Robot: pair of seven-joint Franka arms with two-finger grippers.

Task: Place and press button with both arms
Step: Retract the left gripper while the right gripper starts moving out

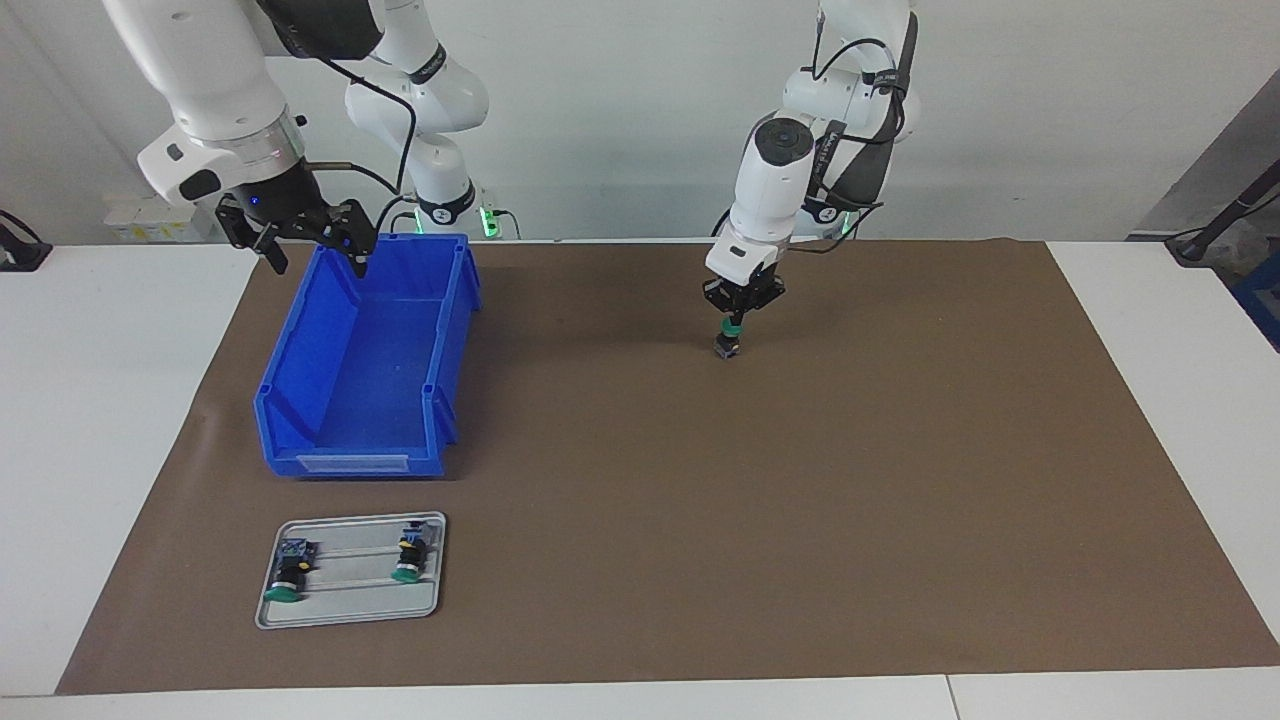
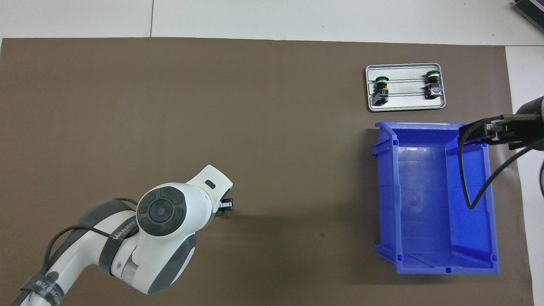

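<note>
Glossy plastic bin [image 1: 365,370]; matt brown mat [image 1: 800,500].

light: bright, even | shadows: soft, faint | focus: sharp

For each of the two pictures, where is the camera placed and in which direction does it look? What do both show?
Facing view: high across the table, looking at the robots; both arms show, the left gripper shut on a button above the brown mat, the right gripper open over the blue bin.
Overhead view: above the robots' end, looking steeply down; the left arm's wrist and part of the right gripper show.
Shared: the bin and the tray with two buttons.
</note>
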